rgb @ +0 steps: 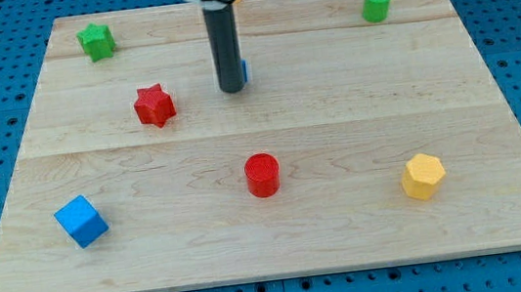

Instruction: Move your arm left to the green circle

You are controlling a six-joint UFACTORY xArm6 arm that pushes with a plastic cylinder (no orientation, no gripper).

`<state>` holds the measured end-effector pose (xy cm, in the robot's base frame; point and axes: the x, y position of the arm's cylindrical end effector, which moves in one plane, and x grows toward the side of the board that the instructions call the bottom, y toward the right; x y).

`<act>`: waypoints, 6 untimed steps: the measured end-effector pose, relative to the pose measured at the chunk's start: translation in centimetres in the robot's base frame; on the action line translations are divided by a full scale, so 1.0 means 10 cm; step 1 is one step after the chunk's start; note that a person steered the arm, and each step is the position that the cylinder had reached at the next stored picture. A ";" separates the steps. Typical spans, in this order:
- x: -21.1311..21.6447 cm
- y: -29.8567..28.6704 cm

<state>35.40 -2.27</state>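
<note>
The green circle (376,4), a short green cylinder, stands near the top right of the wooden board (348,224). My tip (231,89) rests on the board at the upper middle, far to the left of the green circle. A small blue block (244,69) peeks out just behind the rod's right side; its shape is hidden.
A green star (96,41) sits at the top left. A red star (154,106) lies left of my tip. A red cylinder (263,175) is below my tip. A blue cube (81,221) is at the lower left, a yellow hexagon (423,176) at the lower right.
</note>
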 end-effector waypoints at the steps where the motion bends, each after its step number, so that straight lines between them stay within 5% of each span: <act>1: -0.41 0.04; 2: -0.75 0.04; 4: -0.40 0.53; 6: -0.90 1.14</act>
